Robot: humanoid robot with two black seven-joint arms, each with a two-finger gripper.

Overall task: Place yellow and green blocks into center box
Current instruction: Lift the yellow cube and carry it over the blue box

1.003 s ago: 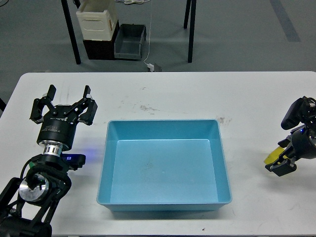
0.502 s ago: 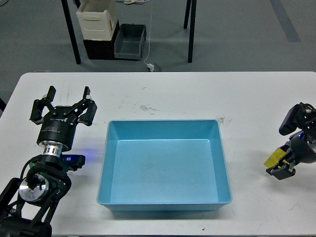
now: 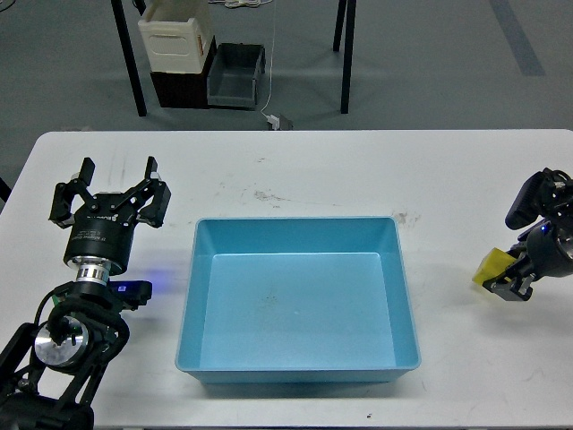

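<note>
The light blue tray (image 3: pixel 192 300) sits in the middle of the white table (image 3: pixel 322 170) and holds nothing. My right gripper (image 3: pixel 503 283) is at the table's right edge, well to the right of the tray. It is shut on the yellow block (image 3: pixel 489 266), which sticks out toward the tray. My left gripper (image 3: pixel 119 172) is open and empty, left of the tray, with its fingers pointing away from me. The green block is mostly hidden behind my left arm.
Beyond the table's far edge, a cream bin (image 3: pixel 176 36) and a dark grey bin (image 3: pixel 235 76) stand on the floor between two black legs. A white cable (image 3: pixel 271 90) hangs down there. A blue light glows on my left arm (image 3: pixel 125 288).
My right gripper has risen slightly and moved a little toward the tray, carrying the yellow block. My left gripper has shifted slightly to the left.
</note>
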